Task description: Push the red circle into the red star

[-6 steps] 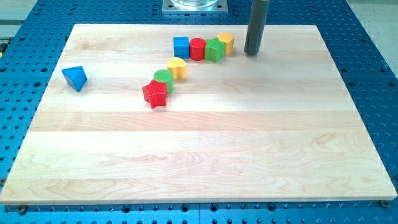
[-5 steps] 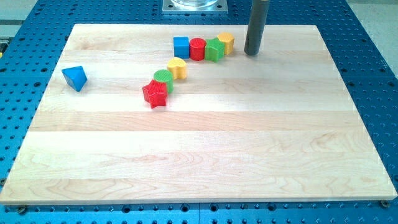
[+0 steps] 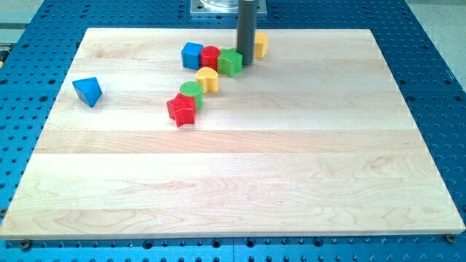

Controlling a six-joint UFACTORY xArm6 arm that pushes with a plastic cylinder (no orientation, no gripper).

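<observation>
The red circle (image 3: 210, 57) sits near the view's top, in a row between a blue square block (image 3: 192, 55) on its left and a green block (image 3: 231, 62) on its right. The red star (image 3: 181, 110) lies lower and to the left, touching a green circle (image 3: 191, 92). My tip (image 3: 246, 61) stands against the green block's right side, between it and a yellow block (image 3: 259, 45) partly hidden behind the rod.
A yellow block (image 3: 207, 78) lies just below the red circle, next to the green circle. A blue triangular block (image 3: 87, 91) sits alone at the view's left. The wooden board (image 3: 233, 182) rests on a blue perforated table.
My tip has moved left from beyond the yellow block to the green block. The green block, red circle and blue square have slid left; the top yellow block shifted slightly left too.
</observation>
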